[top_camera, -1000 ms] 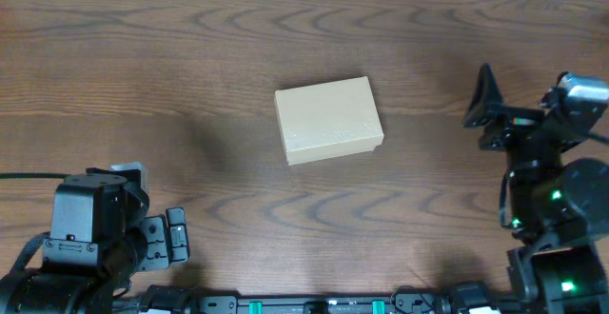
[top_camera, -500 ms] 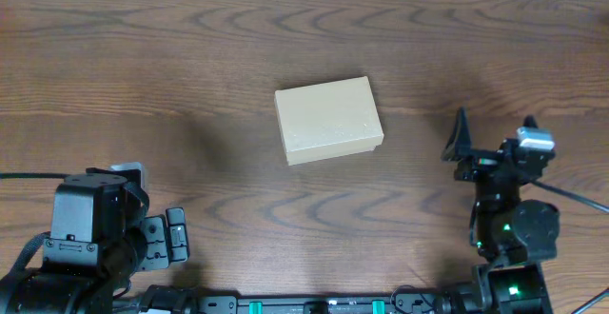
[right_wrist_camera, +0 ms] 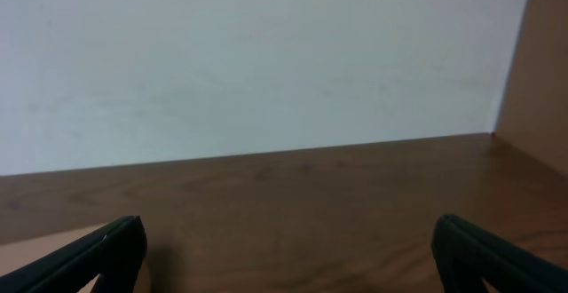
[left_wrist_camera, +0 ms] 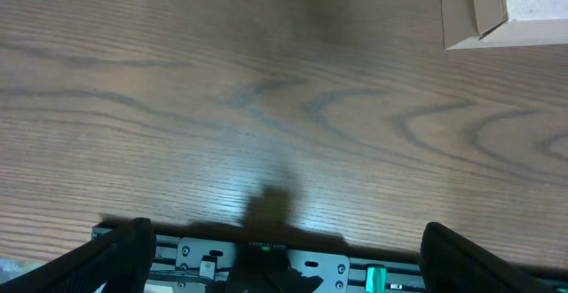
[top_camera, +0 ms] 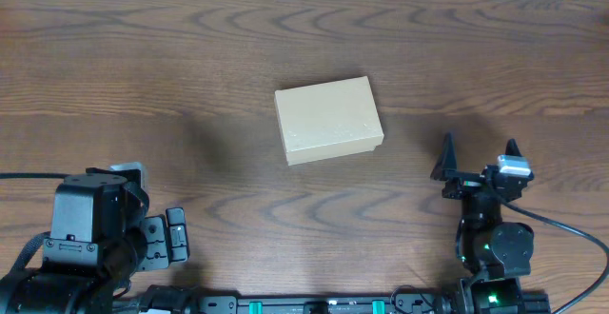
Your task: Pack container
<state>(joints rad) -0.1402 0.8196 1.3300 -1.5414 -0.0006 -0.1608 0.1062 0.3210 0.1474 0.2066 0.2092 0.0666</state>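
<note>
The container, a small plain tan cardboard box, lies shut on the brown wooden table near the middle. Its corner also shows at the top right of the left wrist view and at the bottom left edge of the right wrist view. My left gripper rests at the table's front left, open and empty, well apart from the box. My right gripper is open and empty at the front right, to the right of and nearer than the box.
A white wall stands beyond the table's far edge, and a tan panel rises at the right. A metal rail runs along the table's front edge.
My right arm has drawn back from the right edge toward the front of the table, folding down with its open gripper. The box and the left arm have not moved.
</note>
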